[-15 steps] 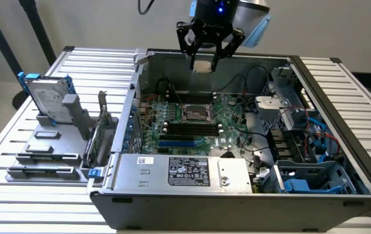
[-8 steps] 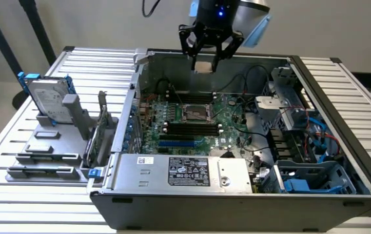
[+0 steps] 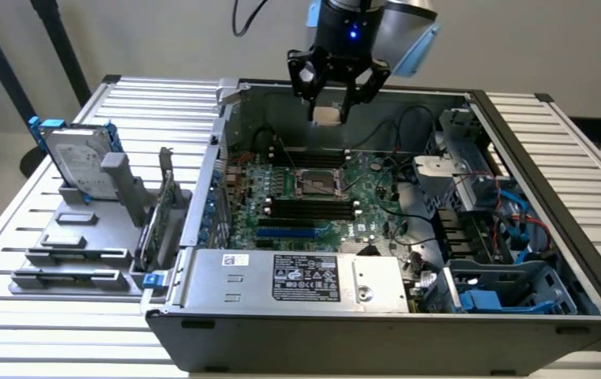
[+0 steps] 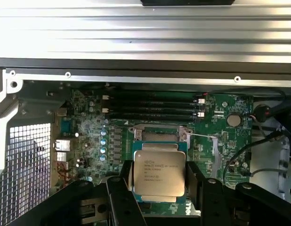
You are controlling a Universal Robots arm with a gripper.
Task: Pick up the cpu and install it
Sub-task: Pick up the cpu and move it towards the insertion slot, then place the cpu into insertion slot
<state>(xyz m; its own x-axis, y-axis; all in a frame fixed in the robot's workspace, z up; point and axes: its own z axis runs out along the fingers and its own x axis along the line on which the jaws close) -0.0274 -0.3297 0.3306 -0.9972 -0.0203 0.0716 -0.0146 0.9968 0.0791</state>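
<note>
Cpu (image 4: 158, 173) held over the socket (image 3: 318, 183)
My gripper (image 3: 327, 106) clamps the cpu by its edges, high by the case's (image 3: 385, 332) back wall; seating it needs square alignment.

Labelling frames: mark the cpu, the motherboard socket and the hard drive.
cpu (image 4: 158, 172): wrist view, metal top's middle.
motherboard socket (image 3: 319, 183): exterior view, its centre.
hard drive (image 3: 73, 162): exterior view, silver face.

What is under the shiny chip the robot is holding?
The cpu, gripped by the gripper, hangs above the green motherboard. The dark socket frame peeks out around it; the chip covers the socket's middle, so that is hidden.
</note>
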